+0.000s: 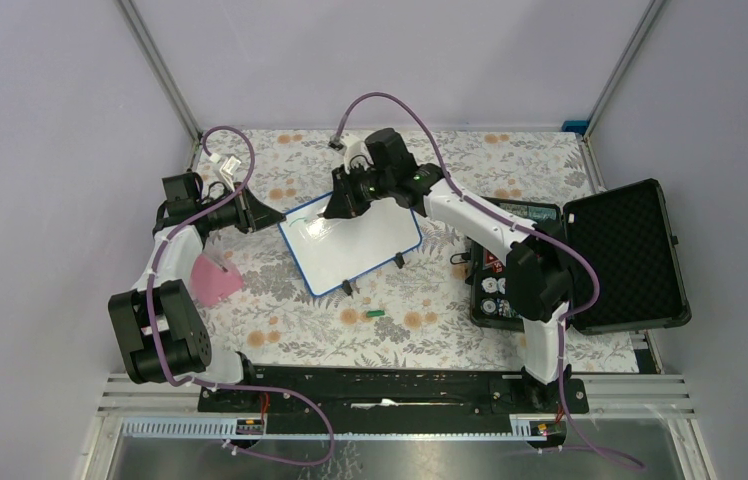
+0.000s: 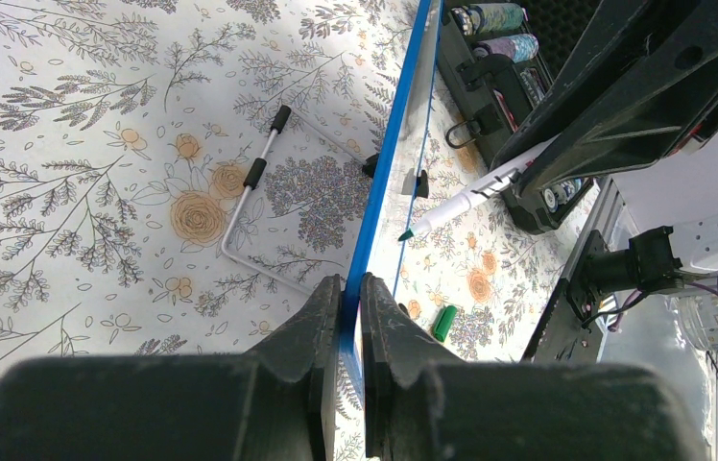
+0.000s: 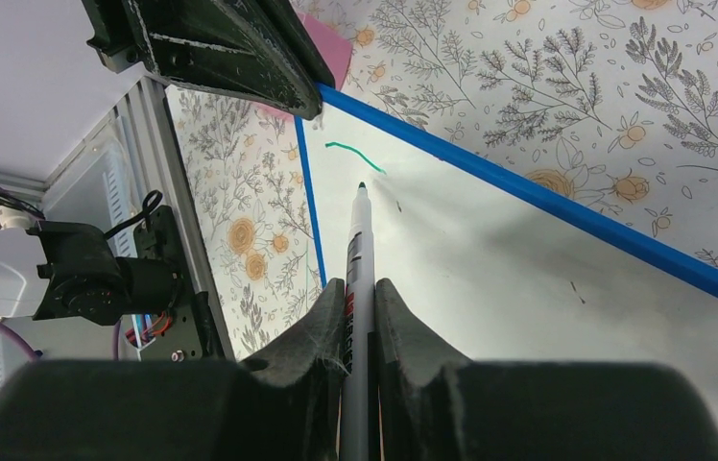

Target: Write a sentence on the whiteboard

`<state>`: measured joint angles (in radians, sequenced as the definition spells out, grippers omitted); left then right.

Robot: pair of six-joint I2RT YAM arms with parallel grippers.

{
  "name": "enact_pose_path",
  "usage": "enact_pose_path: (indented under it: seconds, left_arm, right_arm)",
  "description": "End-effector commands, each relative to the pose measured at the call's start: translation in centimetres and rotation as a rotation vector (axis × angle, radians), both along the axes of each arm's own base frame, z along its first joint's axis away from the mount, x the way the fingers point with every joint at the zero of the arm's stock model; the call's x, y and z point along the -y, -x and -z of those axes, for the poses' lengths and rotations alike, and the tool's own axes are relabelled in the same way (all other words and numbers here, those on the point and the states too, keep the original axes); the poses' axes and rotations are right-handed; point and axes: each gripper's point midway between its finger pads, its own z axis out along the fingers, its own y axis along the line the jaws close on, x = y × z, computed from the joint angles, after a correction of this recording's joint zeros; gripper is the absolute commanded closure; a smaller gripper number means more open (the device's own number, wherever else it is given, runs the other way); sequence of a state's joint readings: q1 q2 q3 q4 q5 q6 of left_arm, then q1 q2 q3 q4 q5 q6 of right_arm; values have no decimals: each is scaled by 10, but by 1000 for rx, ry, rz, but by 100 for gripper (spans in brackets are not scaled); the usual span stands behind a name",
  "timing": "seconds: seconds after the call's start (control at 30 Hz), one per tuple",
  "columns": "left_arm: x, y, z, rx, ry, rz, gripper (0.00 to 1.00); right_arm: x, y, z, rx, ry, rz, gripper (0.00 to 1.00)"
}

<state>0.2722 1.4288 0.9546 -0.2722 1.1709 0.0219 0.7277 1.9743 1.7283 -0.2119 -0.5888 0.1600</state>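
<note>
A: Whiteboard (image 1: 370,245) in the middle of the top view, tilted up over the flowered bench (image 1: 290,325). Clamped at its left corner by the left end effector (image 2: 351,288), closed tight on the blue frame.

B: And the right end effector (image 3: 360,288)?

A: Closed around a marker (image 3: 359,240), aimed tip-first at the board's corner in the upper left of the wrist view. Just above the tip, only a short green stroke of the sentence (image 3: 355,157). Cannot tell whether touching the surface or a hair off it.

B: So barely begun, by the look of it.

A: Probably. To do it well: press lightly, just enough for ink. No hard push, for fear of rocking the board on its little black feet or skidding it out of the clamp.

B: Firm left grip, then, without twisting the frame.

A: Yes. Start high and far left, leaving room for the whole sentence. Lift clear between letters and drag only for strokes. Small, slow strokes on that glossy surface, to avoid slips and smears.

B: Anything to steer clear of?

A: The left end effector at that corner, very near the tip. Also the green cap (image 1: 377,313) on the bench below the board; no need to touch it.
</note>
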Motion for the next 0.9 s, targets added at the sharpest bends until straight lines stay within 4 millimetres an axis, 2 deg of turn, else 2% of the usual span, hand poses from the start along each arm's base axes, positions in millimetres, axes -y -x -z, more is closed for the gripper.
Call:
enact_pose_path:
  seconds: [0.0, 0.87]
  left_arm:
    - [-1, 0, -11, 44, -20, 1, 100]
    - [0, 0, -10, 47, -24, 4, 100]
  right_arm:
    - [-10, 3, -36, 80, -62, -31, 100]
    - [-25, -6, -23, 79, -43, -25, 100]
